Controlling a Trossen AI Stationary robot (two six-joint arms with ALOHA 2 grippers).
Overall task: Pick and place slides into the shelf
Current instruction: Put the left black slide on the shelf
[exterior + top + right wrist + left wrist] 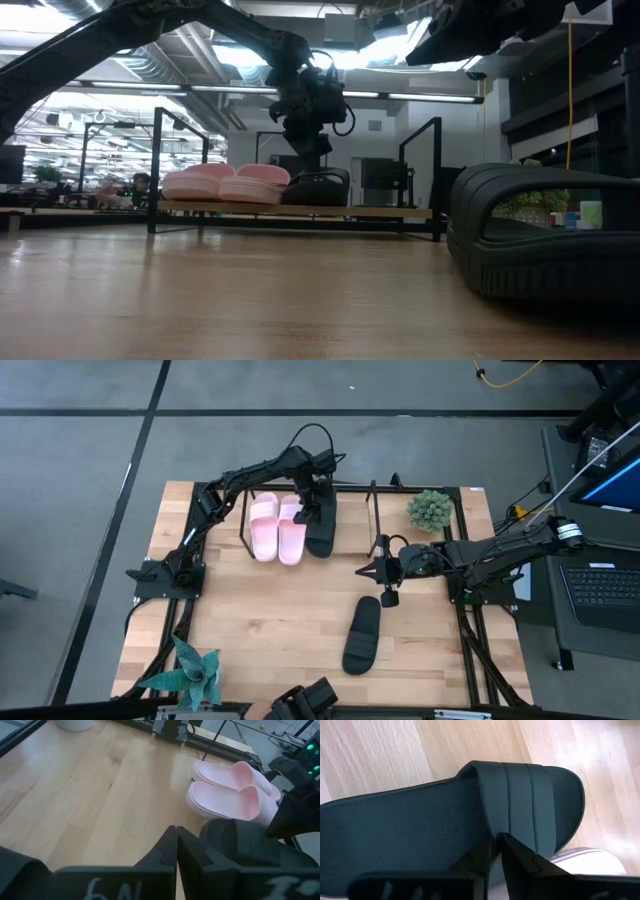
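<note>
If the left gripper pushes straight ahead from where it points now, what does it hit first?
The black slide on the shelf. The left gripper points at it, jaws together at its strap, seemingly touching already, though depth is unclear.

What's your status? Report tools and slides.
Left tool at black slide on shelf, beside pink pair. Right tool shut, empty, above second black slide on table. Nothing blocking.

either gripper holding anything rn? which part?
The left gripper is over the black slide on the shelf, fingers closed by the strap edge; whether it actually grips cannot be told. The right gripper is shut on nothing.
</note>
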